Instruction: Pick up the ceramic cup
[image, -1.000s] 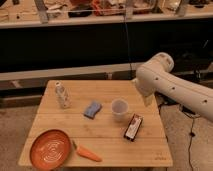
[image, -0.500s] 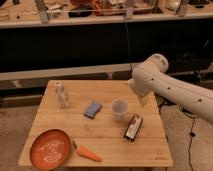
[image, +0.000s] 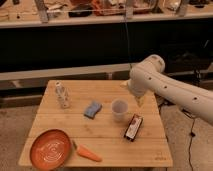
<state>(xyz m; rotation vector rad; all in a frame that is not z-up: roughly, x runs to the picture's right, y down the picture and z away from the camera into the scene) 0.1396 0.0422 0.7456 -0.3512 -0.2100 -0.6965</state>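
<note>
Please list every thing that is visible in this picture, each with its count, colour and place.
table: one, light wood, centre of view
ceramic cup: one, whitish-grey, upright, right of the table's middle
sponge: one, blue, left of the cup
bottle: one, clear, back left of the table
packet: one, dark with red, in front and right of the cup
plate: one, orange, front left corner
carrot: one, orange, right of the plate
counter: one, pale, cluttered, behind the table
arm: one, white, coming in from the right
gripper: one, pale, right of the cup, apart from it
</note>
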